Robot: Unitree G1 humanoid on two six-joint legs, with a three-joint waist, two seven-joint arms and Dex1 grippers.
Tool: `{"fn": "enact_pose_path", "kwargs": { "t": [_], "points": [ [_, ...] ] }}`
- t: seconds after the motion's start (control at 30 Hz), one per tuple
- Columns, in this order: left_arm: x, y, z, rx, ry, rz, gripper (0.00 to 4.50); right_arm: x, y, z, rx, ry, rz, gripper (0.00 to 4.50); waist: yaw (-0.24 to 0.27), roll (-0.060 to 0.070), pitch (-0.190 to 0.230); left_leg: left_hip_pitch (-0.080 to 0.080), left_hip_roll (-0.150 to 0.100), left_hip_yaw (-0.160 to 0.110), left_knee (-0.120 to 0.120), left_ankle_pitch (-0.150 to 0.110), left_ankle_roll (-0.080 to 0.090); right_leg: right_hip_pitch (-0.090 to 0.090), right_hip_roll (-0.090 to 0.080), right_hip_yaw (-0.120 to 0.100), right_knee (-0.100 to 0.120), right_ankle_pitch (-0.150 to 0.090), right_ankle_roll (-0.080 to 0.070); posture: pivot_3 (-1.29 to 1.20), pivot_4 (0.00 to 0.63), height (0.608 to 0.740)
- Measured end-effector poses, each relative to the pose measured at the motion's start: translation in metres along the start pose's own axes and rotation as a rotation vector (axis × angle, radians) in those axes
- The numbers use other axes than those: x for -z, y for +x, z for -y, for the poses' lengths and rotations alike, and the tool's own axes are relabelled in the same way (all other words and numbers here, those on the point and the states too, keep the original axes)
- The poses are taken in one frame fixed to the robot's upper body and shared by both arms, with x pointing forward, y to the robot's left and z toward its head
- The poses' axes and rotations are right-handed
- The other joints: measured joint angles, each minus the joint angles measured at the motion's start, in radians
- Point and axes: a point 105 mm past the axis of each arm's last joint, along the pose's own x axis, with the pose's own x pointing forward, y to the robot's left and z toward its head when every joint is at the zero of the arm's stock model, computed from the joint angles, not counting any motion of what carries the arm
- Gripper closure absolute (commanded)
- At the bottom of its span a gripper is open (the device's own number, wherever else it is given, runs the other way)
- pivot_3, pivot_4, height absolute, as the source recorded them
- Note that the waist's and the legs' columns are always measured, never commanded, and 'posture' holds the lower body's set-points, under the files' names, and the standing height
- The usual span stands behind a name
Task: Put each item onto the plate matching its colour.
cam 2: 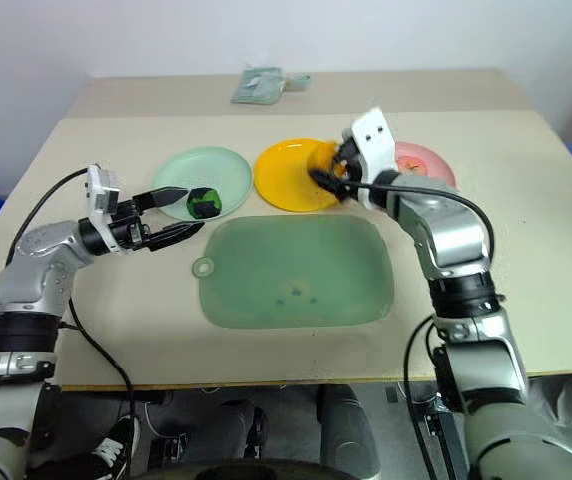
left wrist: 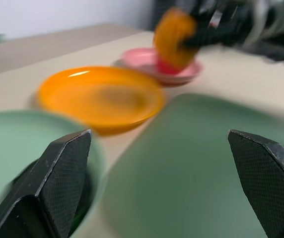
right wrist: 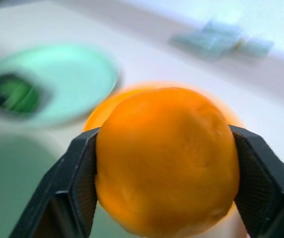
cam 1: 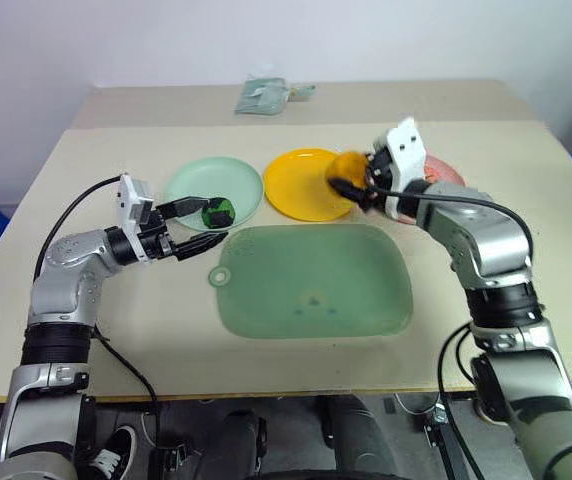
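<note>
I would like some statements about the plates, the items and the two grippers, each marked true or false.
1. The right gripper holds the orange fruit. True.
2. The dark green object lies on the yellow plate. False: it lies on the mint green plate.
3. The left gripper is open and holds nothing. True.
4. The folded cloth lies on the green mat. False: it lies at the table's far edge.

Beige table [cam 1: 96,330] with three plates in a row: mint green [cam 1: 196,182], yellow [cam 1: 296,185], pink [cam 1: 448,172]. Big green mat [cam 1: 311,280] sits in front, folded cloth [cam 1: 262,96] at the back.
</note>
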Motion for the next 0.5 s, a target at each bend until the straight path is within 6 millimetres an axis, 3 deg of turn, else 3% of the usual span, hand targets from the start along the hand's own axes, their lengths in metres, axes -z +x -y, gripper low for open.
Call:
{"fn": "enact_pose_path", "kwargs": {
  "t": [0.07, 0.13, 0.2, 0.37, 0.5],
  "points": [
    [0.001, -0.002, 0.007, 0.000, 0.007, 0.004, 0.00, 0.017, 0.016, -0.003, 0.024, 0.010, -0.030, 1.60, 0.000, 0.000, 0.000, -0.001, -0.001, 0.000, 0.000, -0.001, 0.001, 0.000, -0.001, 0.000, -0.001, 0.000, 0.000, 0.00, 0.150, 0.740],
    [0.000, -0.004, 0.014, 0.002, 0.017, 0.005, 0.00, 0.033, 0.023, -0.004, 0.021, 0.052, -0.063, 0.58, -0.001, 0.000, 0.000, -0.001, -0.001, 0.001, 0.000, -0.001, 0.003, 0.000, -0.001, 0.000, -0.001, 0.000, 0.000, 0.00, 0.150, 0.740],
    [-0.001, -0.007, 0.021, -0.001, 0.028, 0.013, 0.00, 0.041, 0.026, -0.001, 0.017, 0.075, -0.079, 0.01, -0.001, 0.001, 0.000, -0.003, -0.001, 0.001, 0.000, -0.002, 0.003, -0.002, -0.001, 0.000, -0.002, 0.000, 0.000, 0.00, 0.150, 0.740],
    [-0.005, -0.013, 0.032, -0.009, 0.001, 0.033, 0.00, 0.023, 0.027, 0.012, 0.044, 0.012, -0.002, 0.01, -0.010, 0.001, 0.000, -0.002, -0.001, 0.001, 0.000, -0.001, 0.002, -0.002, -0.001, 0.000, -0.001, 0.000, 0.000, 0.00, 0.150, 0.740],
    [-0.011, -0.012, 0.039, -0.001, 0.010, 0.054, 0.00, 0.013, 0.009, 0.027, 0.025, 0.010, 0.078, 0.01, -0.010, 0.001, 0.000, 0.000, -0.001, 0.000, 0.000, -0.001, 0.002, 0.001, -0.001, -0.001, 0.000, 0.000, 0.000, 0.00, 0.150, 0.740]
  ]
}}
